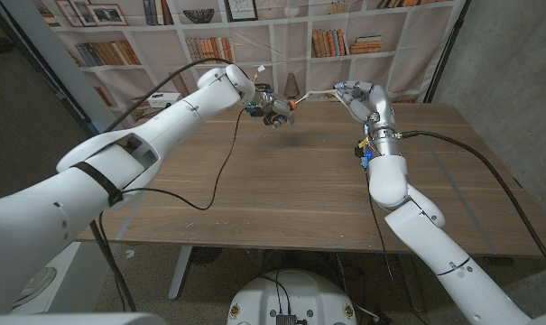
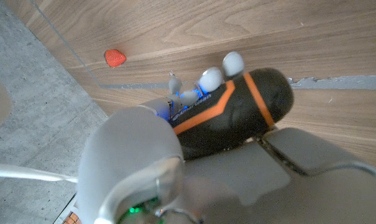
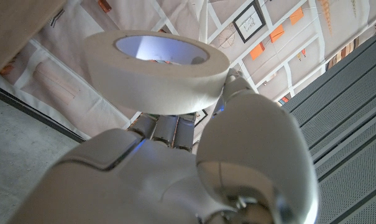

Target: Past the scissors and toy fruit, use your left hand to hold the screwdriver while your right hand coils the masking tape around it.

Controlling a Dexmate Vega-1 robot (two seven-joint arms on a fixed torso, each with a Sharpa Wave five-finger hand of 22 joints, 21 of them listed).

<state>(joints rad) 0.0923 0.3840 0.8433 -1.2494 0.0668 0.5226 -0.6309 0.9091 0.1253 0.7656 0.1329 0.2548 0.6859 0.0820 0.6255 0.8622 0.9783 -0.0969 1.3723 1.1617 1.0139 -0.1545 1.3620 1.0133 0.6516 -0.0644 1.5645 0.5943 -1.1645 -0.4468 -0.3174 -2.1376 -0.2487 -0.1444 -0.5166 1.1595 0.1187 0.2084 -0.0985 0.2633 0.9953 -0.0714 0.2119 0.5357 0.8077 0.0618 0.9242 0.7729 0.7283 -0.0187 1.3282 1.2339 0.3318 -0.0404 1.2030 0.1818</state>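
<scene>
Overhead, left hand (image 1: pixel 271 110) grips screwdriver (image 2: pixel 237 112), right hand (image 1: pixel 356 96) holds masking tape (image 3: pixel 155 71); wooden table (image 1: pixel 282 190), bookshelf backdrop (image 1: pixel 209 36)

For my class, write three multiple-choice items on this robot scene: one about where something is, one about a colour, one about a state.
1. Where is the roll of masking tape?
A. flat on the table
B. in the right hand
C. on a bookshelf

2. What colour are the stripes on the screwdriver's black handle?
A. orange
B. green
C. white

3. What is the left hand doing?
A. resting open on the table
B. holding scissors
C. gripping the screwdriver above the table

Answers:
1. B: the right wrist view shows the masking tape held by the right hand.
2. A: orange bands cross the screwdriver handle in the left wrist view.
3. C: the left hand holds it raised over the table.
</scene>
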